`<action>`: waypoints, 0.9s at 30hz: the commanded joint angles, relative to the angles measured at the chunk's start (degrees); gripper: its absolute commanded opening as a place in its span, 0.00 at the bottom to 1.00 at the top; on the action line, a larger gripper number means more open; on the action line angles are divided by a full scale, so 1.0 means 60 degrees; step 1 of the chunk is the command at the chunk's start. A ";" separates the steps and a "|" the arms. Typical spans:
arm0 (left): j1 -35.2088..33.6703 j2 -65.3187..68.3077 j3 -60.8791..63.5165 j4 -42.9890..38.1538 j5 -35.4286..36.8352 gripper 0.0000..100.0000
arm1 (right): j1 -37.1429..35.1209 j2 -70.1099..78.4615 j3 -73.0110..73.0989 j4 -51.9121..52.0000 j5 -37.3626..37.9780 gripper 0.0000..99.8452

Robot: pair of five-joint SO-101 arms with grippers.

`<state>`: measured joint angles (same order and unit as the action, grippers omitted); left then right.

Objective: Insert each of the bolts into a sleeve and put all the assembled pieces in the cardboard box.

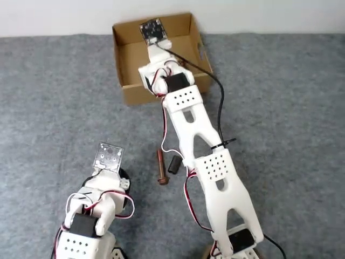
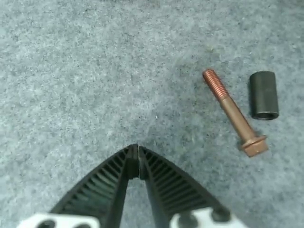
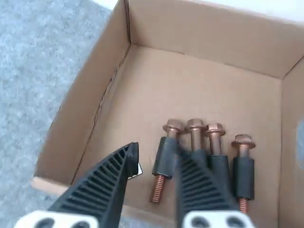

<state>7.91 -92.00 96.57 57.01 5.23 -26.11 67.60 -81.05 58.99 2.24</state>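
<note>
Hovering over the cardboard box at upper centre, your right gripper, fingers spread above four assembled pieces, should rise straight up, while your left gripper, fingers pressed together, sits near the loose bolt and sleeve mid-frame.

Light even and diffuse, from overhead; no hard glare anywhere. High view: grey mat flat-lit, faint soft shadow beside the outstretched right arm; white strip beyond the mat very bright. Left wrist view: bolt throws a thin soft shadow, small highlight on its threads; sleeve dark, weak sheen along its side. Right wrist view: cardboard box evenly lit inside; short shadows under the assembled pieces
</note>
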 commanded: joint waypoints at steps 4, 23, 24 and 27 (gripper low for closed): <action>-0.0513 -0.0073 -0.0022 -0.0425 0.0000 0.00 | -0.0022 -0.0857 -0.1670 0.2278 0.0059 0.01; -0.1832 -0.0059 -0.0007 -0.1216 0.1949 0.00 | 0.0037 -0.2821 -0.2256 0.7348 -0.1729 0.01; -0.1832 -0.0059 -0.0007 -0.1216 0.1949 0.00 | 0.0007 -0.2952 -0.1875 0.7363 -0.1817 0.01; -0.1832 -0.0059 0.0007 -0.1216 0.1963 0.00 | -0.0227 -0.3832 -0.0088 0.7363 -0.2403 0.01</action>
<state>-2.73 -92.00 96.92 51.30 16.48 -26.20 51.78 -89.05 100.48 -9.54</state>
